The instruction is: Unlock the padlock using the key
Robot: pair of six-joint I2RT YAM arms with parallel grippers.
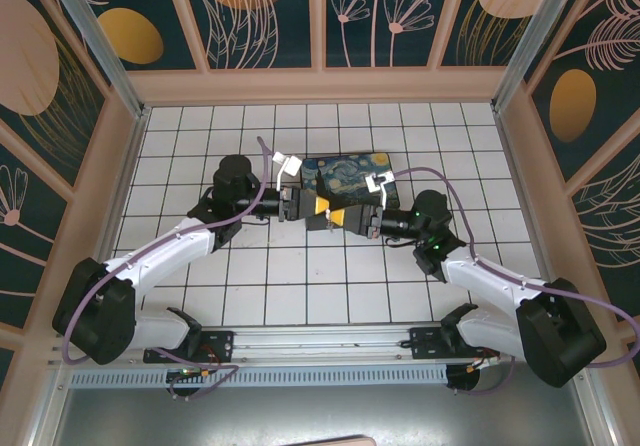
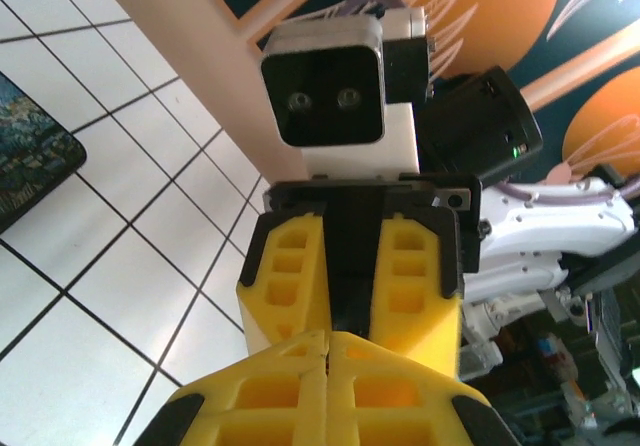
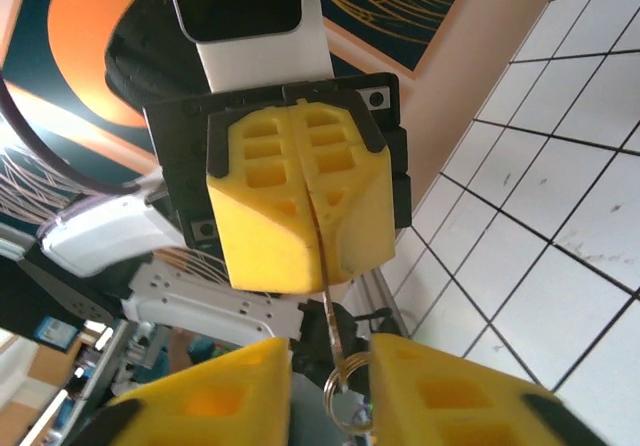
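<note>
We count two arms, the left arm (image 1: 170,249) and the right arm (image 1: 490,281). There are two grippers, the left gripper (image 1: 320,207) and the right gripper (image 1: 340,216), with two yellow fingers (image 3: 265,196) on each, four in all. We see one key (image 3: 329,306) on one ring (image 3: 330,396), and one painted box (image 1: 350,171).

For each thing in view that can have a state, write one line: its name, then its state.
left gripper: shut on the key
right gripper: open, fingers apart
key: held off the table, ring hanging between the right fingers
painted box: flat on the tiles, untouched
</note>
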